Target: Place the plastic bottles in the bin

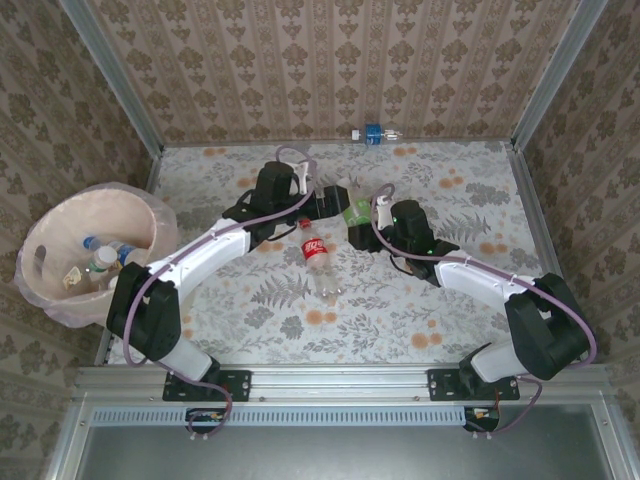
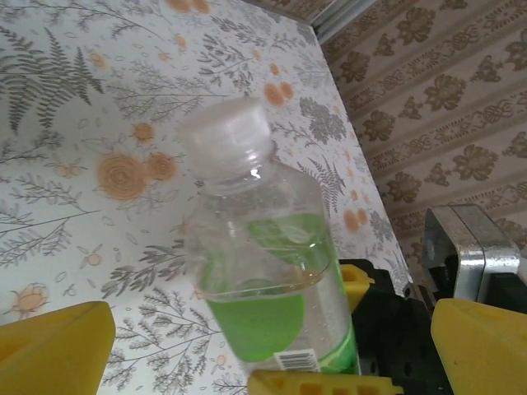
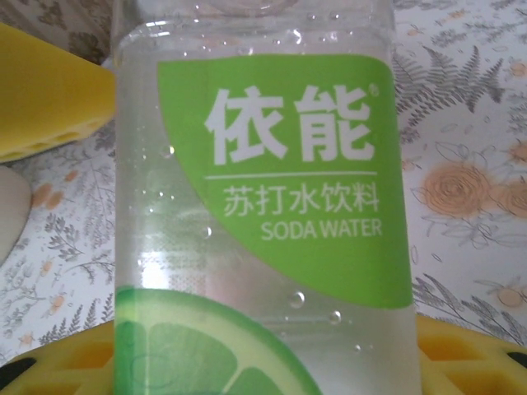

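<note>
A clear plastic bottle with a green lime label (image 3: 272, 164) and a white cap (image 2: 224, 132) is held above the table, and my right gripper (image 3: 263, 366) is shut on its lower body. In the top view this bottle (image 1: 353, 209) is at mid-table in the right gripper (image 1: 364, 219). My left gripper (image 1: 335, 203) is open, and its yellow fingers (image 2: 51, 346) stand wide on either side of the same bottle without touching it. A red-labelled bottle (image 1: 314, 248) lies on the table just in front. The bin (image 1: 60, 215) stands at the left with several bottles inside.
A blue-labelled bottle (image 1: 373, 133) lies against the far wall. Patterned walls and metal rails (image 1: 530, 210) enclose the floral table. One of the left gripper's yellow fingers (image 3: 45, 99) sits close to the held bottle's upper left in the right wrist view.
</note>
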